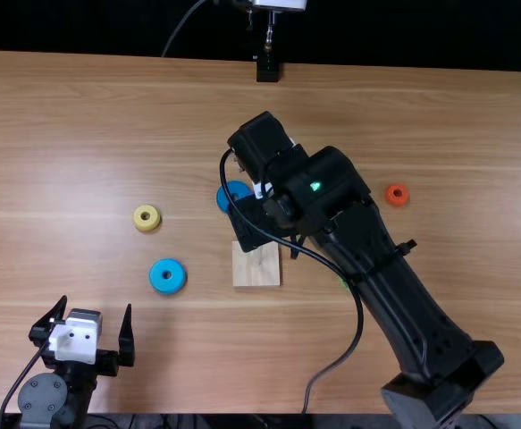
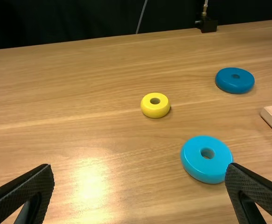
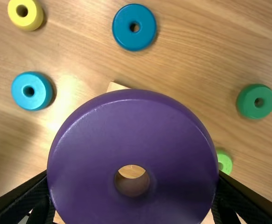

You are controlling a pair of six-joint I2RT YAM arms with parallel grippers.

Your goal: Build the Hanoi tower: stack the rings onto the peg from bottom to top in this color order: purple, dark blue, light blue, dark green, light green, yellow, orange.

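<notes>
The right gripper [image 3: 133, 178] grips the purple ring [image 3: 132, 116] midway between the table's [image 1: 63, 134] side edges, likely to seat it first; the left gripper [image 1: 96, 304], fingers apart by the near left corner, probably leaves room.

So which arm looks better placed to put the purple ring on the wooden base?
Probably the right: the right gripper holds the purple ring close to the wooden base, while the left gripper is open, empty and farther off.
</notes>
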